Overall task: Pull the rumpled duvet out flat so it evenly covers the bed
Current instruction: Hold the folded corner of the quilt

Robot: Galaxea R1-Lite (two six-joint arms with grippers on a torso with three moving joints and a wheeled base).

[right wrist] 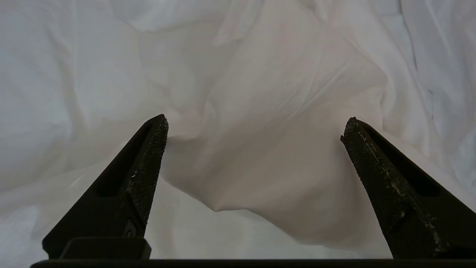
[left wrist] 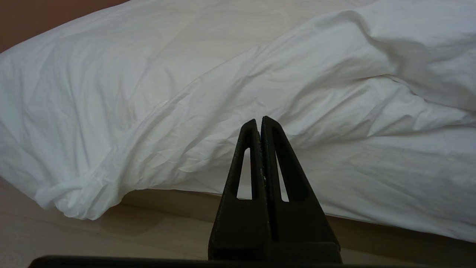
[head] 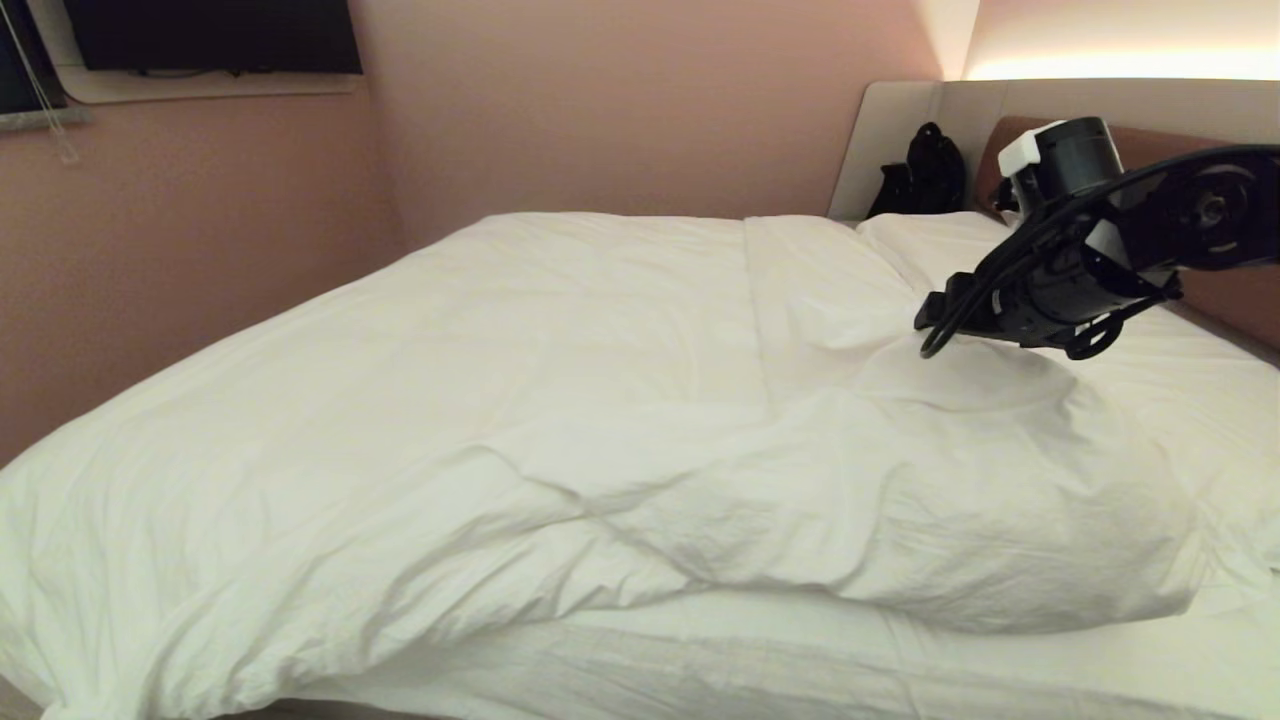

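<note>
The puffy white duvet (head: 500, 400) lies creased over the bed (head: 900, 140), with its near right part bunched into a thick fold (head: 950, 540) set back from the bed's front edge. My right arm (head: 1060, 270) reaches over the duvet near the head end. My right gripper (right wrist: 254, 126) is open wide, with nothing between its fingers, and hovers just above a raised fold of the duvet (right wrist: 267, 175). My left gripper (left wrist: 259, 121) is shut and empty. It is parked low beside the bed's near side, facing the hanging duvet corner (left wrist: 81, 201).
The taut mattress sheet (head: 780, 670) shows bare along the near edge, above the grey-beige base (left wrist: 167, 203). A black bag (head: 925, 175) sits by the headboard (head: 1235, 295). A pink wall (head: 180, 250) runs along the bed's left side, under a dark screen (head: 210, 35).
</note>
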